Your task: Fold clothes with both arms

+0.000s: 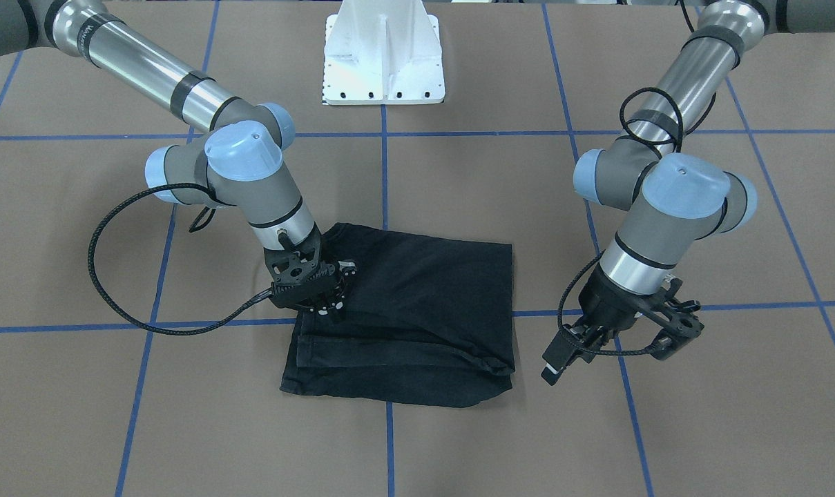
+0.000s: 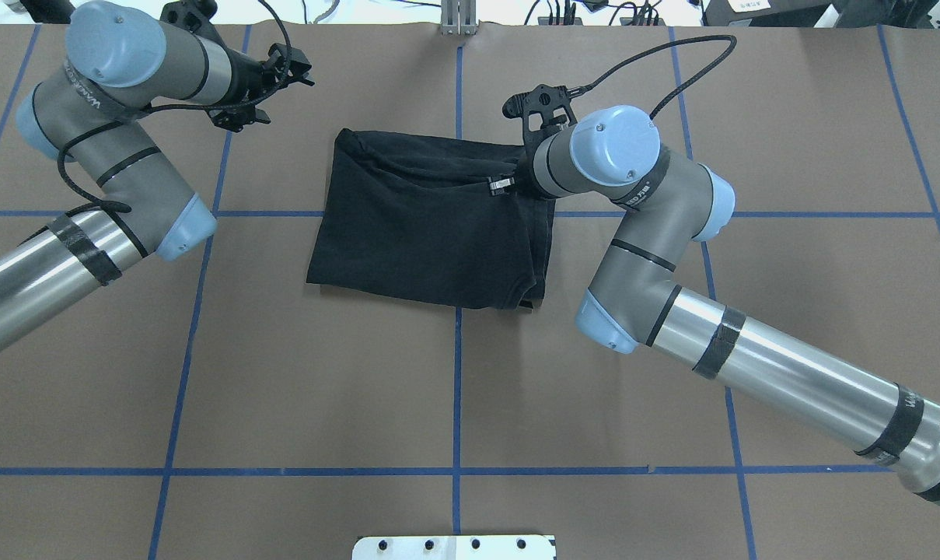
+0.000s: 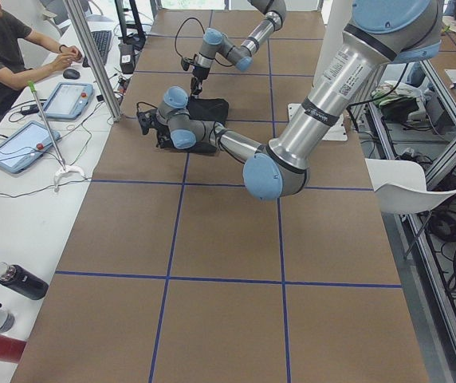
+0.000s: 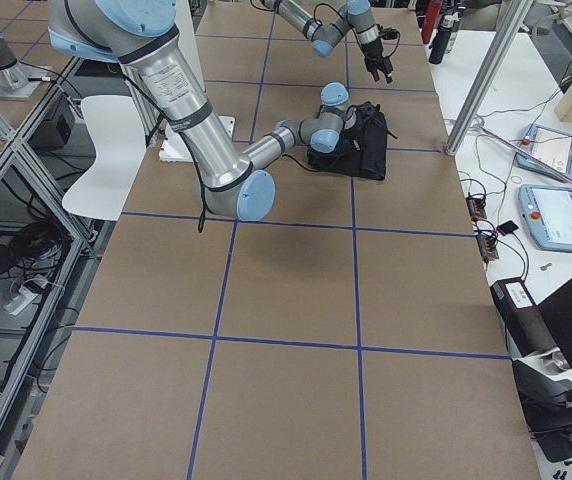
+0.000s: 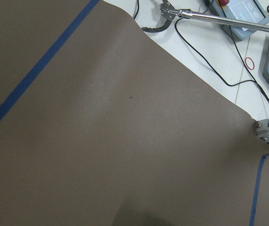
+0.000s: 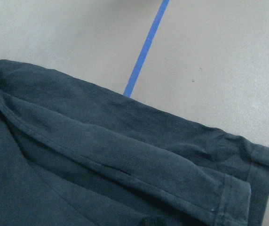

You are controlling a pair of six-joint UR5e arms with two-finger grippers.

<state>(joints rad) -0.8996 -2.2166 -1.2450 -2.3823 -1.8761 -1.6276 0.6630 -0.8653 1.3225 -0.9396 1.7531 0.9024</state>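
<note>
Shirt [image 1: 424,304] lies mid-table [image 1: 182,428], folded into a rough black rectangle with the plain side up, across a blue tape line [image 1: 385,172]. Right gripper [image 1: 327,310] is down on the shirt's right edge (its wrist view shows layered hems and folds). Its jaws are shut; whether they are pinching cloth, I cannot tell. Left gripper [image 2: 271,93] hangs over bare table near the shirt's far-left corner, apart from the cloth, with its jaws spread and holding nothing.
</note>
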